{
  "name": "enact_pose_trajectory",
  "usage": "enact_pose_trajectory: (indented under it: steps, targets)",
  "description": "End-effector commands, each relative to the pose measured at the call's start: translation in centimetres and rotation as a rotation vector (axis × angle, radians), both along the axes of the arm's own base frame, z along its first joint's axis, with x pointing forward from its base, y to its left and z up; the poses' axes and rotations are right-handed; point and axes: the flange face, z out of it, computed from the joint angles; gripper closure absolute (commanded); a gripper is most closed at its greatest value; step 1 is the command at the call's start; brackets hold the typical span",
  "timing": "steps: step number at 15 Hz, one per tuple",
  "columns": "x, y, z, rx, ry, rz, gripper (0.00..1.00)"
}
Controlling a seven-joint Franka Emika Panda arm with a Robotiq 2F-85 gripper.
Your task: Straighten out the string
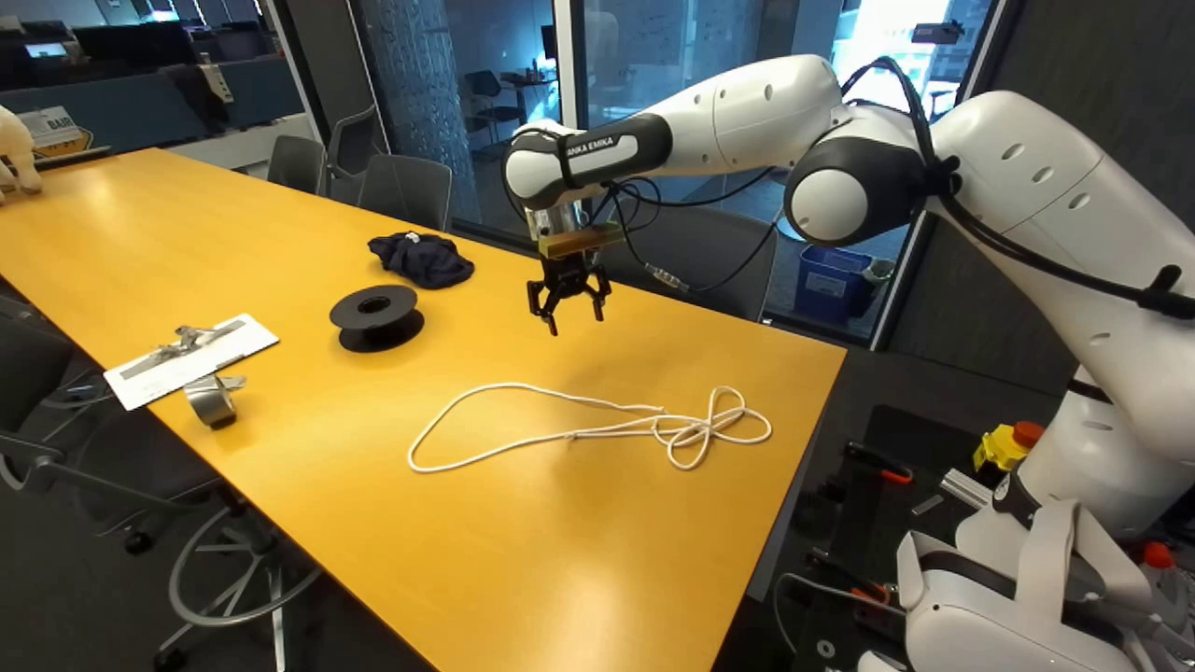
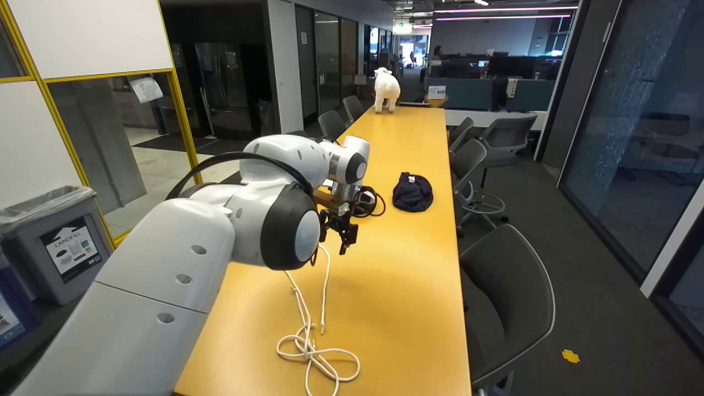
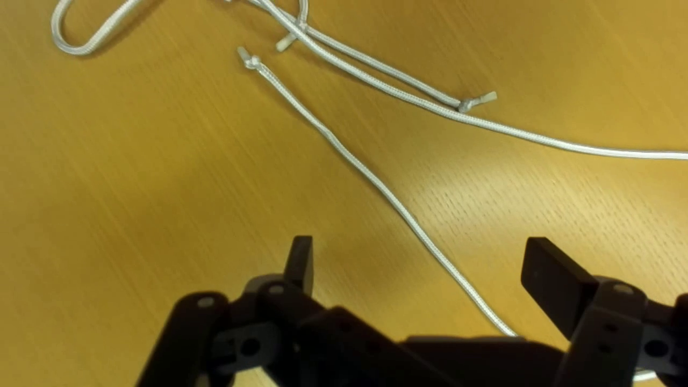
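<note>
The white string lies on the yellow table in both exterior views. In an exterior view the string (image 1: 509,385) makes one long loop, with a tangle of smaller crossing loops near the table's end. In an exterior view the arm hides part of the string (image 2: 323,308). Above the table and apart from the string hangs my gripper (image 1: 575,322), pointing down. In the wrist view the gripper (image 3: 421,242) is wide open with nothing held. A strand of string (image 3: 376,183) runs diagonally below the gap between the fingers. Three knotted ends show in that view.
A black spool (image 1: 359,315) and a dark cloth (image 1: 422,261) sit farther along the table (image 1: 551,560). A clipboard (image 1: 201,359) and a tape roll (image 1: 211,403) lie by the long edge. Chairs (image 2: 509,308) line the side; a white toy sheep (image 2: 386,89) stands far off.
</note>
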Motion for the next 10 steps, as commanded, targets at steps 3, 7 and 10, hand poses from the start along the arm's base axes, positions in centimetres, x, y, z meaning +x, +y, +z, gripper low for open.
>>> enact_pose_trajectory:
  steps: [3,7,10]
  targets:
    - [-3.9,-1.3,0.4,-0.009,0.011,-0.003,0.00]
    - [-6.1,-2.4,0.0,-0.030,-0.029,-0.012,0.00]
    - [-8.5,-3.2,-0.5,-0.045,-0.043,0.005,0.00]
